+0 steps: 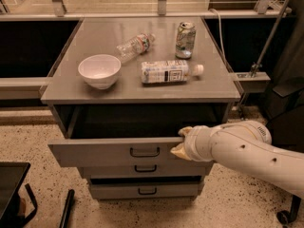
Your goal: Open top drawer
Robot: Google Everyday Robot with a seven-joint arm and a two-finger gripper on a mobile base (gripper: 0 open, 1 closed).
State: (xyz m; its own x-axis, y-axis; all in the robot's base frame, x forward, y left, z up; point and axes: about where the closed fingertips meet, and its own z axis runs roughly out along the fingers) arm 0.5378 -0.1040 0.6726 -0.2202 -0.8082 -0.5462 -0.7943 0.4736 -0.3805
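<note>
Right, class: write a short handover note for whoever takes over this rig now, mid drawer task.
Gripper: at the right part of the top drawer front, by its upper edge.
Top drawer: stands well out from the cabinet, dark inside showing. Its black handle is free, left of the gripper.
Done: drawer looks partly open.
Left: probably to grip the drawer's edge and pull it further open.

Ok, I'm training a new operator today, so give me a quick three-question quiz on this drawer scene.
1. True or false: the top drawer is fully shut.
2. Where is the gripper? A) out of view B) at the top drawer's front, right of its handle C) raised high above everything
3. Fill in: the can stands ____.
Key: 1 false; 2 B; 3 upright.
</note>
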